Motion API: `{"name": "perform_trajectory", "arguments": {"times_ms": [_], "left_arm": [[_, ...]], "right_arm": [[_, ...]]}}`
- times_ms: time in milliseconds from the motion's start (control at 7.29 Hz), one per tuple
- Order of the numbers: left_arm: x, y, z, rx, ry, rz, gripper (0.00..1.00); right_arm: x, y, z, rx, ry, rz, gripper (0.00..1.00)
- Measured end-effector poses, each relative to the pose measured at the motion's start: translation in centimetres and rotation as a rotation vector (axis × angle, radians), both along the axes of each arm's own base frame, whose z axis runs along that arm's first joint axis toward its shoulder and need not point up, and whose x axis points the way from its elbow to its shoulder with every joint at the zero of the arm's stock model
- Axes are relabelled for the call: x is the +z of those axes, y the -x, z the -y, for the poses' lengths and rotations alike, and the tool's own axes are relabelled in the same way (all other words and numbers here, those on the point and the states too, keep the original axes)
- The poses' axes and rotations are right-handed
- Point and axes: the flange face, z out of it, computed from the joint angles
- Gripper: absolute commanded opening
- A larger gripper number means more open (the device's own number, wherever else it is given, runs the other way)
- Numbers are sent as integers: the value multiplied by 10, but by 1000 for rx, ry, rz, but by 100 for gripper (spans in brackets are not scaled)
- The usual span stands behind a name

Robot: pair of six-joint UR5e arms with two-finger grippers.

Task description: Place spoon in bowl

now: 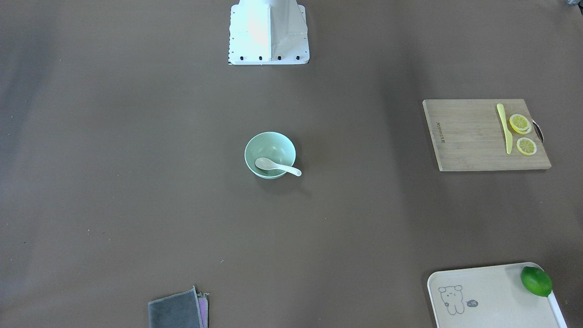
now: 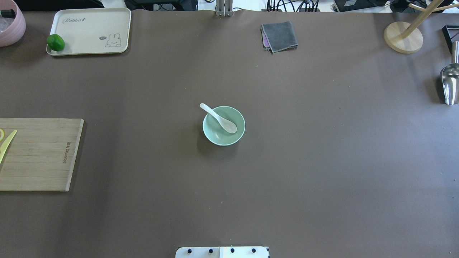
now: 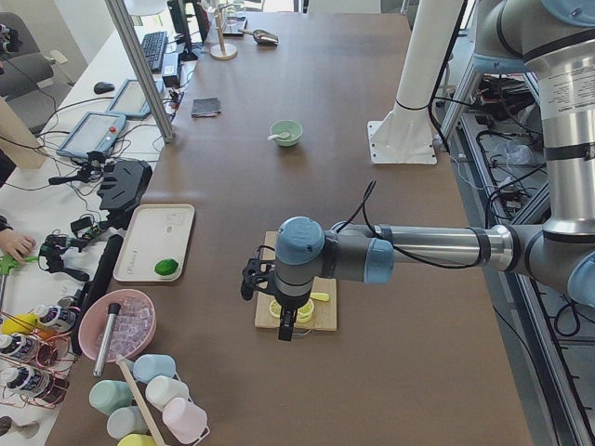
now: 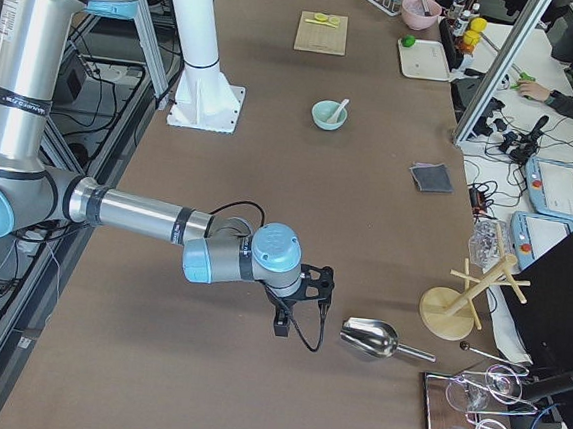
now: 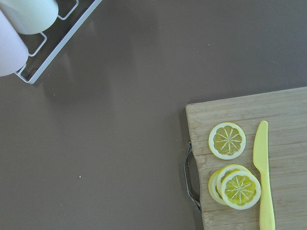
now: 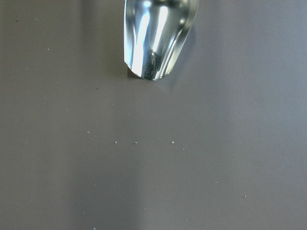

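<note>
**Left gripper (image 3: 286,327) and right gripper (image 4: 281,324) nearest in the side views; small white glossy soup spoon (image 1: 268,164) in the round pale mint-green bowl (image 1: 273,145) at mid-table**

The spoon's oval scoop rests on the floor of the bowl. Its short curved handle leans on the rim and overhangs it, pointing toward the operators' side and the robot's left. The bowl stands upright near the centre of the brown table, well apart from everything else. As things lie, the task reads as complete.

Toward the robot's left lies a bamboo cutting board (image 1: 469,136) carrying a thin yellow plastic knife (image 1: 504,130) and yellow lemon slices (image 1: 526,146). Beyond it is a cream tray with a line drawing (image 1: 492,300), and a green lime (image 1: 536,281) sits in one corner of the tray. A folded grey cloth (image 1: 175,310) lies on the operators' edge. A shiny steel scoop (image 2: 450,84) lies at the robot's right end.

The left gripper hangs over bare table just past the lemon end of the board, and the right gripper hangs just beside the steel scoop. Both are far from the bowl. They show only in the side views, so finger spacing cannot be told. Nothing visible is carried by either.

Hazards:
- The overhanging handle is the weak point. An arm sweeping low across mid-table could catch it and lever the spoon out.
- The bowl looks light, so the same contact could slide or tip it.
- A descent of the left arm toward the board could strike the slices or the knife.
</note>
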Motion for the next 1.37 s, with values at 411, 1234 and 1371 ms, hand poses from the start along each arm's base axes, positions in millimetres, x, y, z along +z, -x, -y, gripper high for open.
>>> {"name": "perform_trajectory", "arguments": {"times_ms": [411,1234,1371], "left_arm": [[-4,-3,-2,-8,0,-39,98],[-1,-5,-6,0,4,-63,98],[-1,-5,-6,0,5,-63,98]], "right_arm": [[2,0,1,-10,28,-9,100],[-1,9,3,-36,19,-9,100],[-1,9,2,-36,18,-9,100]]}}
